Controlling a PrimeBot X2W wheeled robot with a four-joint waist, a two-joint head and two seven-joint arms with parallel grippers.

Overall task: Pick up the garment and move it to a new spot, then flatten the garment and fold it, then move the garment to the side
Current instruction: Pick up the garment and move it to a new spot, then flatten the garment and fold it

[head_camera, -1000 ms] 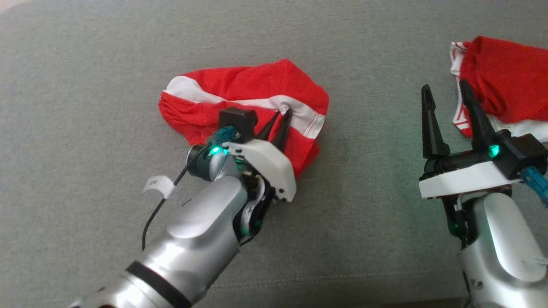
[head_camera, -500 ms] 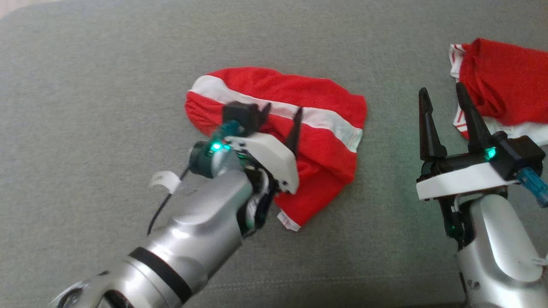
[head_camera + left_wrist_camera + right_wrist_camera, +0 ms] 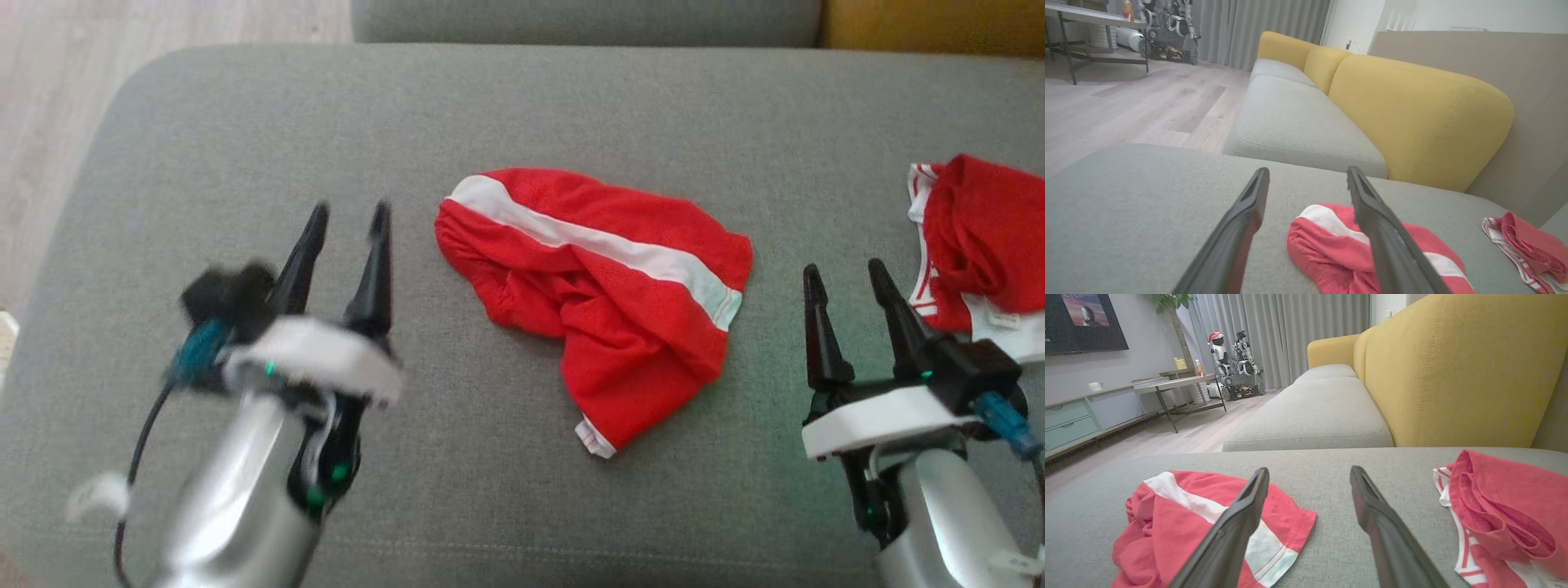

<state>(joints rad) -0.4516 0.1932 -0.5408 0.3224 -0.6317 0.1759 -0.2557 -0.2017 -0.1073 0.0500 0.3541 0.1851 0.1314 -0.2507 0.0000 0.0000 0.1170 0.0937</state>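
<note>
The garment (image 3: 604, 286), red mesh with a white stripe, lies crumpled in the middle of the grey cushion (image 3: 522, 106); it also shows in the left wrist view (image 3: 1331, 249) and the right wrist view (image 3: 1180, 522). My left gripper (image 3: 347, 216) is open and empty, well to the left of the garment and blurred by motion. Right of the garment, my right gripper (image 3: 845, 273) hangs open and empty over bare cushion.
A second red and white garment (image 3: 980, 245) lies at the cushion's right edge, close to my right gripper. The cushion's rounded left corner drops to wood floor (image 3: 49, 98). Behind it are another grey seat (image 3: 1298, 122) and yellow backrests (image 3: 1412, 118).
My left gripper opened, let go of the garment and pulled back to the left. The garment now lies spread wider on the cushion. The head camera has shifted, showing more of the cushion.
</note>
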